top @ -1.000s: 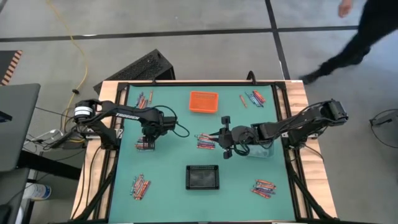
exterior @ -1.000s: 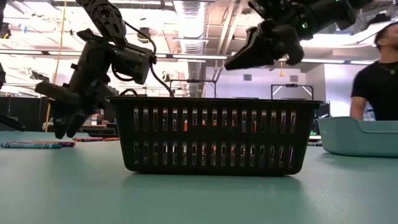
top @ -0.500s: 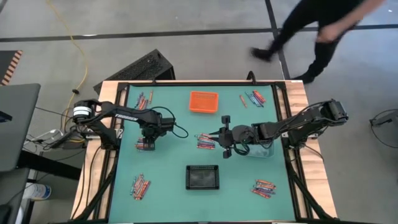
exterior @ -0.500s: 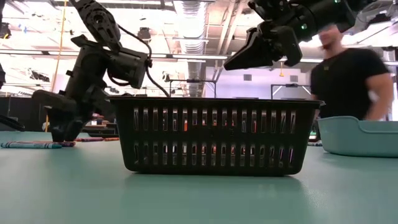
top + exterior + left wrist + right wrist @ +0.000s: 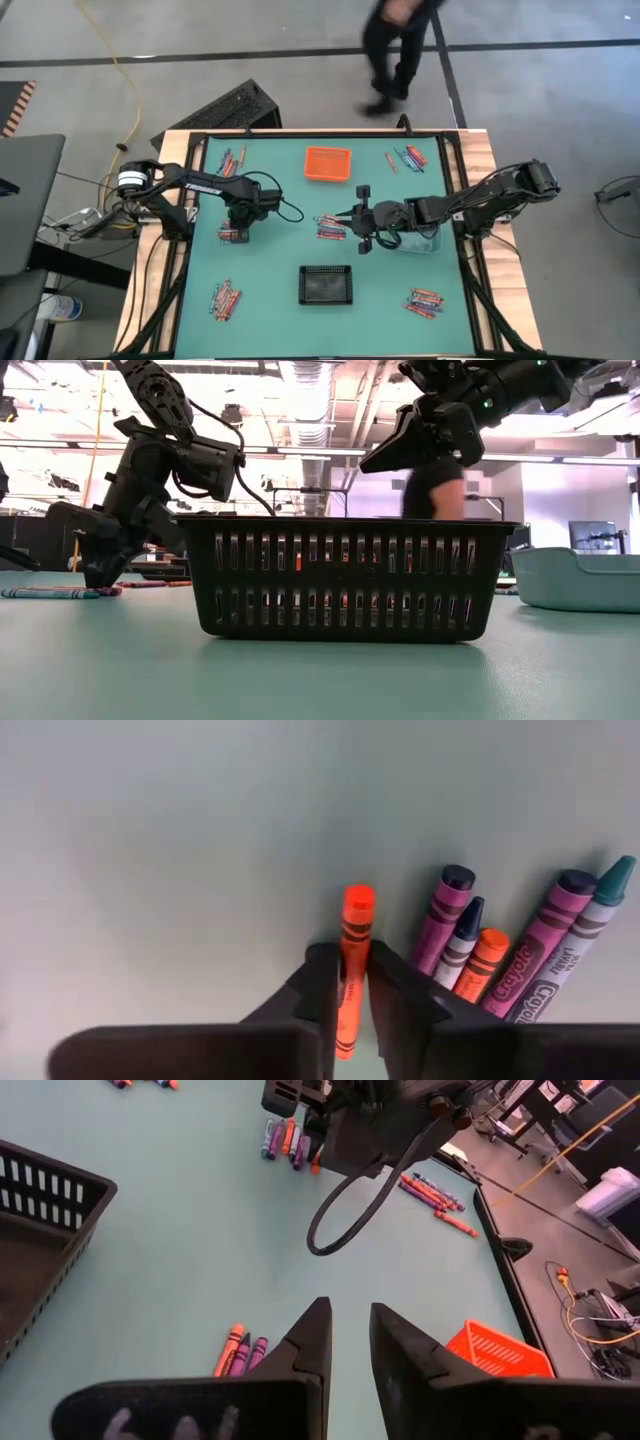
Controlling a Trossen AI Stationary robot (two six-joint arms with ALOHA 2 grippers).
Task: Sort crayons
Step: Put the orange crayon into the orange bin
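one orange crayon point(image 5: 350, 970) lies on the table point(image 5: 150, 850) beside its pile, pinched mid-length between the left gripper point(image 5: 346, 982) fingers; likely light, stiff, brittle, paper wrap aiding grip. right gripper point(image 5: 348, 1342) hovers over the central pile, fingers narrowly parted, empty.

**A robotics lab in an open industrial hall**

The teal work table point(image 5: 270, 250) sits in a wooden frame on a grey concrete floor point(image 5: 250, 60) marked with dark lines. A yellow cable point(image 5: 128, 90) trails across the floor. The low view shows exposed ceiling ducts point(image 5: 305, 385), strip lights and further workstations behind. A person point(image 5: 395, 45) walks past the table, and a monitor point(image 5: 590, 538) stands at the far right.
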